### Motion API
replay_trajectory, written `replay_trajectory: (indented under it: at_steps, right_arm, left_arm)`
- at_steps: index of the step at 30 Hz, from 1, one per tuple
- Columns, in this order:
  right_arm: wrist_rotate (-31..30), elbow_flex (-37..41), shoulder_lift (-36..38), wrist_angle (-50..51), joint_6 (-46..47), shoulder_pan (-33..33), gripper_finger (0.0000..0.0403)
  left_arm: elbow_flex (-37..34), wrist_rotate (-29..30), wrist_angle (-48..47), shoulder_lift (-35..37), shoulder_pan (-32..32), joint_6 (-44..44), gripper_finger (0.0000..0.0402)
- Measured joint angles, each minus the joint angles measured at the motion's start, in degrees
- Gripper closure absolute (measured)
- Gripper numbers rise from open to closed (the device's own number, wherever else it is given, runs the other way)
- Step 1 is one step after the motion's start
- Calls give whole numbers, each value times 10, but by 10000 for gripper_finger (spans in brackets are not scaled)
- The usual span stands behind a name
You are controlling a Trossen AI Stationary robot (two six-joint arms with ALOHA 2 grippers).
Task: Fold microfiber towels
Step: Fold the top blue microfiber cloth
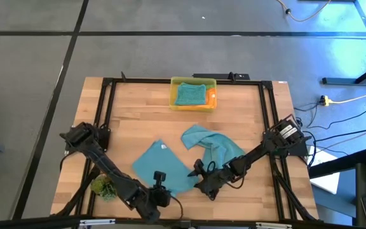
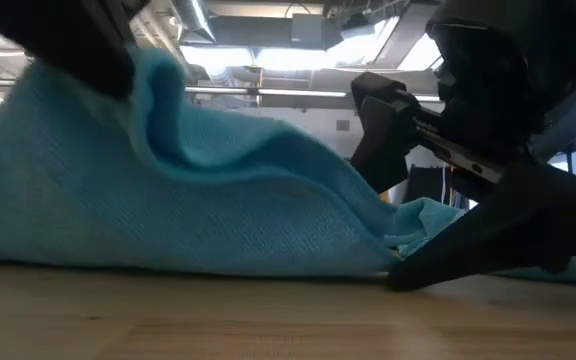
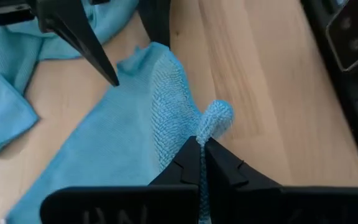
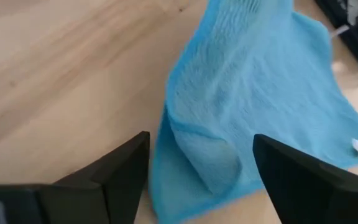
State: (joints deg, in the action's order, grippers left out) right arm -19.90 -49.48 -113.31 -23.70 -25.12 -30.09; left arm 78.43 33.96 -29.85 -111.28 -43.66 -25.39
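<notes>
Teal-blue towel, laid out flat as a diamond on the near middle of the wooden table, one corner lifted off the boards; a small white label shows at its far corner. Left gripper, at the towel's near corner: fingers clenched on a pinch of the cloth, which bunches up between the tips in the left wrist view. Right gripper, at the towel's right-hand corner, just beside the left one: fingers spread apart, the raised fold of towel lying ahead of them and between their lines, not gripped. In the low view the same cloth rises in a soft ridge from the tabletop, with the right arm's dark finger tip down at its edge. Second teal-blue towel, crumpled in a loose heap just beyond and to the right of the flat one, the two near or touching; which cannot be told. Yellow bin, at the far middle edge of the table, well apart from the working area; it holds a folded teal-blue towel on top, with an orange towel showing at its right side beneath. Small green plant tuft, near the front left corner, beside the left arm.
</notes>
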Motion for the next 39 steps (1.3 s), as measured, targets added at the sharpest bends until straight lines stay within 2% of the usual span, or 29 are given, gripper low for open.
replay_trajectory:
  at_steps: [4,8,16,22,26,30,35,39]
  right_arm:
    - [-27,0,-1,1,-26,0,134]
    - [-40,0,-1,5,-26,2,171]
    - [-43,1,-1,4,-22,-3,293]
    - [-23,-12,-3,3,-26,-19,390]
    - [-17,-44,-6,52,-2,-29,392]
    - [-47,-96,-5,139,15,-38,396]
    - [-54,-177,-5,294,106,-39,398]
    - [-45,-227,-4,389,158,-46,399]
  left_arm:
    - [0,10,-1,11,-4,0,401]
    - [0,15,-4,12,-4,-1,401]
    - [0,10,-46,12,-8,-43,401]
    - [0,3,-77,12,-39,-91,401]
    - [-12,15,-68,12,-55,-106,401]
    - [-52,12,-52,12,-58,-127,401]
    - [-105,11,-34,12,-49,-150,401]
    - [-116,12,-17,12,-42,-135,401]
